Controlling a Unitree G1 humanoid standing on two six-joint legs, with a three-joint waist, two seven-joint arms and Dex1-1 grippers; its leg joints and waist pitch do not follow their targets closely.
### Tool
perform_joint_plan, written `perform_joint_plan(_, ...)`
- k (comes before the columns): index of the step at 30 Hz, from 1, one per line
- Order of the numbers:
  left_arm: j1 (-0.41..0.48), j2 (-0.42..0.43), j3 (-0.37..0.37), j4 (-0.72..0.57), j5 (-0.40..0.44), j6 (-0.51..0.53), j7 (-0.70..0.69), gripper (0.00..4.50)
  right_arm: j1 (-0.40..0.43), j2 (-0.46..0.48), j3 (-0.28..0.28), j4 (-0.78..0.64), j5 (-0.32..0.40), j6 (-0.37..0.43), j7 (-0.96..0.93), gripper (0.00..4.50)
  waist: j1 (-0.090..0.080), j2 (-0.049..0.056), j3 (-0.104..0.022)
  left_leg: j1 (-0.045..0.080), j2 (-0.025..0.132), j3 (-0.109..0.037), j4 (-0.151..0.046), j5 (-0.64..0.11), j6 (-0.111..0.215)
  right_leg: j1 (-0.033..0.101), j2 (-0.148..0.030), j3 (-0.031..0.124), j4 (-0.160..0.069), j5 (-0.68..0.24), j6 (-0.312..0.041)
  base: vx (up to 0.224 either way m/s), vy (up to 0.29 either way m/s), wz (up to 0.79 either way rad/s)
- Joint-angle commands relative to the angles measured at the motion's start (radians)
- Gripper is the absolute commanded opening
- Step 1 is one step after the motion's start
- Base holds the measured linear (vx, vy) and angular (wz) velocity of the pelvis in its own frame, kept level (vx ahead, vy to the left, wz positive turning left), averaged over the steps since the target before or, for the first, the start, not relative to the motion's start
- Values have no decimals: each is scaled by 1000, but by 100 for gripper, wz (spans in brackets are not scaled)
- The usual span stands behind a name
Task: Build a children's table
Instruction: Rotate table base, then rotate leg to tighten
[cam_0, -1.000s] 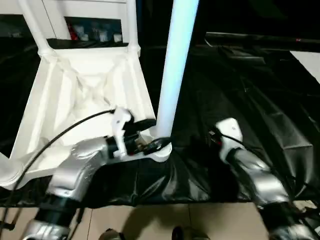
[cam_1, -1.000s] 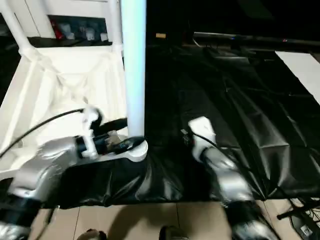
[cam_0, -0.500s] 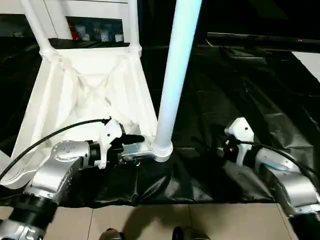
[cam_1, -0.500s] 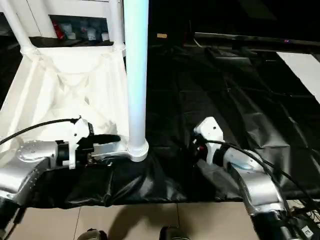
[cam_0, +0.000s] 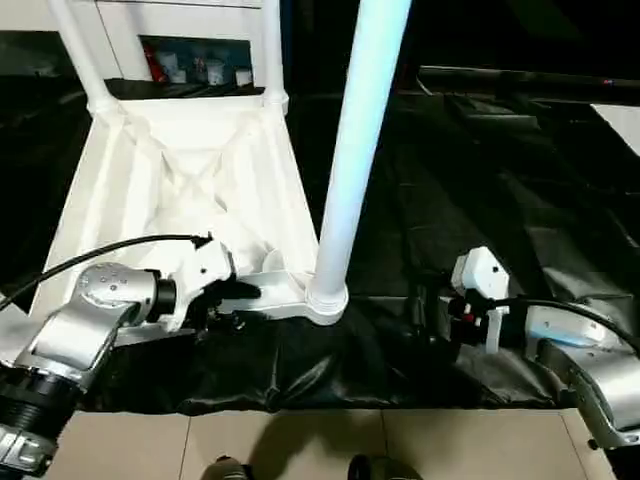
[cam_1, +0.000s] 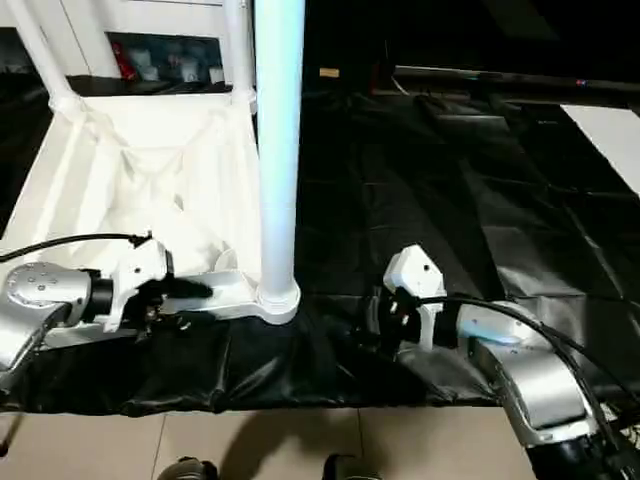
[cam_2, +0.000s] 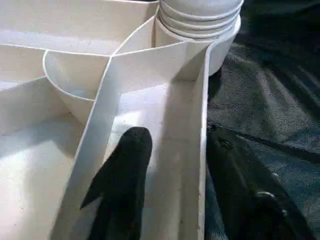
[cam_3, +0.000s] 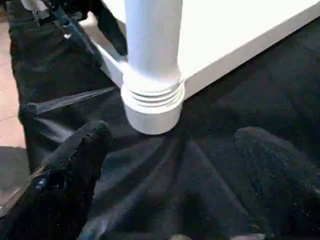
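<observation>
The place looked like an indoor test room or lab laid out for robot trials rather than a lived-in home. A wrinkled black plastic sheet (cam_0: 480, 200) covered most of the work area, with its near edge giving way to a floor of pale beige tiles (cam_0: 300, 445). At the back stood a white cabinet (cam_0: 190, 25) with a dark open compartment holding small bottles and jars (cam_0: 205, 70). A long dark rail or bar (cam_1: 500, 80) ran across the far right, and a flat white panel (cam_1: 610, 125) lay beside it. Black cables (cam_1: 600, 435) lay at the lower right corner.
</observation>
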Motion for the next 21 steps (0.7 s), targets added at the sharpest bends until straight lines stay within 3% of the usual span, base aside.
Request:
perform_joint_plan(1,14,4,-27,-5,17,19,-18,164,-6,3,10,-29,7,13,1,450,4,15,-71,11,-9,2,-67,-270,-2,51,-36,23,-72,-283,-182,0,0,0)
perform_joint_plan(6,16,-1,-28,-14,13,34,-17,118,-20,28,34,-17,-10,14,-15,450,4,16,-73,11,-9,1,-67,-268,-4,51,-36,23,-72,-284,-181,0,0,0)
perform_joint_plan(7,15,-4,-32,-20,10,51,-24,111,-57,68,75,29,-51,-11,-38,450,3,15,-70,11,-8,1,-68,-272,-5,49,-35,23,-73,-290,-179,0,0,0)
perform_joint_plan(12,16,-4,-35,-28,10,69,-31,73,-111,114,107,92,-87,-30,-63,450,-1,19,-70,12,-9,-1,-70,-279,-18,49,-37,24,-73,-314,-171,0,0,0)
perform_joint_plan(14,17,-6,-38,-29,11,72,-34,71,-133,129,124,119,-102,-42,-63,450,-1,18,-72,11,-10,-1,-69,-268,-16,48,-35,23,-70,-286,-181,0,0,0)
perform_joint_plan(16,16,-12,-37,-28,11,68,-34,34,-167,151,156,161,-130,-59,-61,450,-1,17,-73,11,-11,0,-69,-256,-15,50,-35,23,-67,-264,-186,0,0,0)
perform_joint_plan(18,14,-24,-31,-23,7,55,-34,31,-198,175,181,216,-165,-92,-70,450,-1,11,-73,10,-10,2,-68,-249,-12,49,-37,23,-67,-262,-186,0,0,0)
perform_joint_plan(21,12,-33,-29,-20,0,38,-41,11,-218,193,188,255,-177,-112,-74,450,-1,9,-74,10,-10,2,-68,-241,-11,50,-39,24,-67,-264,-183,0,0,0)
